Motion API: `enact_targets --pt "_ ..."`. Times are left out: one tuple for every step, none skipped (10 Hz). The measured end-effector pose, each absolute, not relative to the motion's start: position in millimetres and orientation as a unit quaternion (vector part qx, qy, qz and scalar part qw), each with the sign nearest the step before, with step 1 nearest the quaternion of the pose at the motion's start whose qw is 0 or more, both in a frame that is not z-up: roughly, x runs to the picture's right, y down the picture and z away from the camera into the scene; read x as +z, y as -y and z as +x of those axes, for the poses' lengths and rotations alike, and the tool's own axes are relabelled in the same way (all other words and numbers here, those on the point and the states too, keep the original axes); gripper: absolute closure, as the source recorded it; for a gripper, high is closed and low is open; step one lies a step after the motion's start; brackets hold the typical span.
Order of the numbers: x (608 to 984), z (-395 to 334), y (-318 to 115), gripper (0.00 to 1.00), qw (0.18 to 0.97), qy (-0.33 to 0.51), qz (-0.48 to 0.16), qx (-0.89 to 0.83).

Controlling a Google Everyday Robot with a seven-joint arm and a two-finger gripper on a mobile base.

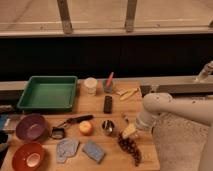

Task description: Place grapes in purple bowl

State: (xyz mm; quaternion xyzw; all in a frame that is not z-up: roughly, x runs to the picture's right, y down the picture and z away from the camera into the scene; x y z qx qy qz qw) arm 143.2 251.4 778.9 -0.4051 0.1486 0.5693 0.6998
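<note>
Dark red-purple grapes (131, 150) at the front right of a wooden table (112, 159), well apart from the purple bowl (31, 127) at far left. Gripper (129, 133) poised just above the bunch, jaws wide and empty. Approach step in hand; next, probably a short descent and a gentle close around the cluster.

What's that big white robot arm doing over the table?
The white robot arm reaches in from the right. Its gripper hangs open just above the long bunch of dark red-purple grapes, which lies near the front right corner of the wooden table. It isn't holding anything. The round dark purple bowl sits far over on the table's left side and looks empty, so the grapes have not gone in yet.
</note>
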Motion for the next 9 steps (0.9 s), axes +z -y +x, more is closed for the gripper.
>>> enact_targets --pt "778.2 115.7 -255.9 0.2 0.707 -0.145 -0.417 0.552" --pt "777.1 102.7 -259.9 0.2 0.712 -0.144 -0.424 0.541" --pt "777.1 93.9 -266.2 0.2 0.716 -0.149 -0.43 0.53" --pt "777.7 86.5 -272.2 0.2 0.717 -0.154 -0.437 0.52" --pt "778.9 84.6 -278.5 0.21 0.717 -0.166 -0.44 0.515" --pt "779.1 87.8 -283.4 0.26 0.717 -0.18 -0.437 0.513" --pt "778.7 91.1 -288.0 0.37 0.719 -0.197 -0.43 0.509" --pt "776.8 93.7 -289.5 0.47 0.721 -0.209 -0.423 0.508" --pt "774.9 97.4 -289.9 0.55 0.723 -0.217 -0.417 0.508"
